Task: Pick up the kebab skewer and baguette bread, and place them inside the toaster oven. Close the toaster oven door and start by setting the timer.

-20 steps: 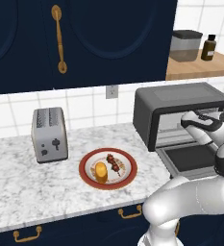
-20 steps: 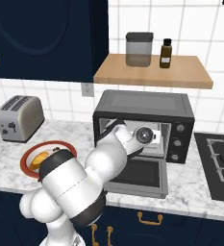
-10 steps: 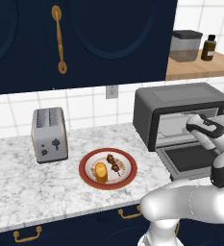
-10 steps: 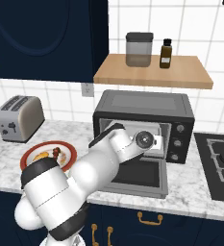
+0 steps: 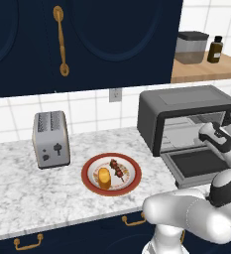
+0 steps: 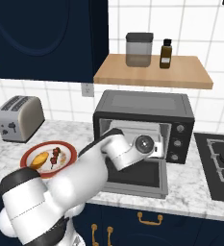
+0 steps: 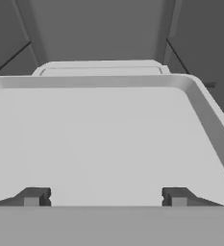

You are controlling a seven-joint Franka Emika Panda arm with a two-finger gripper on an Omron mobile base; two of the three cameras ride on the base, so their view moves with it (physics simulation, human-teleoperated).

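The toaster oven (image 5: 189, 116) stands open on the marble counter (image 5: 18, 193) and my gripper (image 7: 105, 197) reaches into its mouth, fingers spread wide and holding nothing, over the pale tray (image 7: 104, 139) inside. The toaster oven door (image 5: 196, 166) lies dropped flat below my wrist. The kebab skewer (image 5: 117, 168) and baguette bread (image 5: 104, 177) lie side by side on the red-rimmed plate (image 5: 89, 179), between the oven and the silver toaster (image 5: 50, 139).

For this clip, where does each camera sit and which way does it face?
Left base view: behind-left, facing the counter with plate, silver toaster and toaster oven; the arm rises lower right.
Right base view: behind-right, facing the open oven; the arm rises lower left.
Hand view: on the hand, looking into the oven over its tray; open gripper.
Both base views share plate, toaster and oven.
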